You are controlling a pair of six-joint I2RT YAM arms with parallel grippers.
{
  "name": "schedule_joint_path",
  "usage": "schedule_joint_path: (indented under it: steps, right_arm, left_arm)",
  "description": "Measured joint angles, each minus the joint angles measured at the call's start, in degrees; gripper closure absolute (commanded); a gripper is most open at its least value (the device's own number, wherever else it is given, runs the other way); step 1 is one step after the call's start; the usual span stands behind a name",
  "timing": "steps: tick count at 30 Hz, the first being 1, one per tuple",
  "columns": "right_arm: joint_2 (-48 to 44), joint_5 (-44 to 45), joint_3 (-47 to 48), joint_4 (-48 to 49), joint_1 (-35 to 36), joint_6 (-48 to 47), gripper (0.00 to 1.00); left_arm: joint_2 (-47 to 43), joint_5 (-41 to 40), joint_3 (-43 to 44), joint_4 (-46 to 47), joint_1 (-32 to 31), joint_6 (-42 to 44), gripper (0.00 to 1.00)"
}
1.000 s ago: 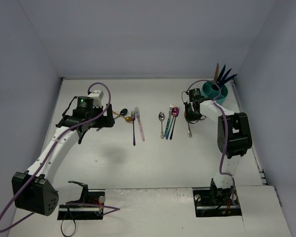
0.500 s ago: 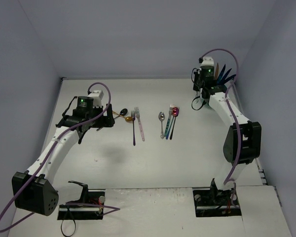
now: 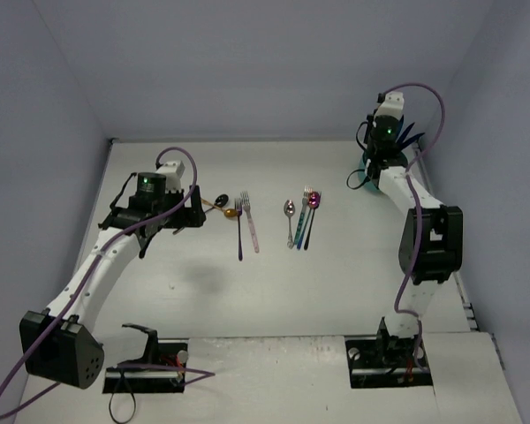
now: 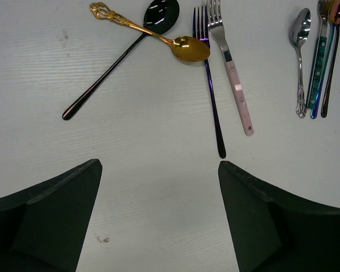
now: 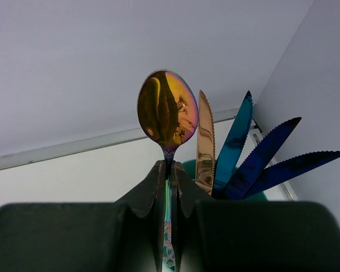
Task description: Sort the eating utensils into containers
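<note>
At left, the left jaws hang wide open and empty above the tabletop (image 4: 158,147), near a black spoon (image 4: 124,54), a gold spoon (image 4: 187,48) crossing it, and two forks (image 4: 235,79). A tight cluster of utensils (image 4: 316,62) lies mid-tabletop. At right, the right jaws are clamped on an iridescent spoon (image 5: 168,110), bowl up, near the teal caddy (image 3: 368,166) holding a copper knife (image 5: 204,141) and blue knives (image 5: 235,141). Risk: lowered off-line, the spoon's handle may strike the fanned knives or a divider, tipping the caddy.
</note>
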Motion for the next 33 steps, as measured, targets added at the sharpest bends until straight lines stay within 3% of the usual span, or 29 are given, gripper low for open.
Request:
schedule_joint_path:
  steps: [14, 18, 24, 33]
  right_arm:
    - [9.9, 1.4, -0.4, 7.0, -0.8, -0.2, 0.99]
    - [10.0, 1.3, -2.1, 8.1, -0.8, 0.0, 0.83]
    - [9.7, 0.9, -4.7, 8.4, -0.8, 0.3, 0.67]
    - [1.2, 0.8, -7.0, 1.1, 1.6, 0.3, 0.58]
  left_arm:
    - [0.0, 0.0, 0.0, 0.0, 0.0, 0.0, 0.18]
    - [0.0, 0.0, 0.0, 0.0, 0.0, 0.0, 0.18]
    - [0.0, 0.0, 0.0, 0.0, 0.0, 0.0, 0.18]
    - [-0.4, 0.0, 0.0, 0.0, 0.0, 0.0, 0.18]
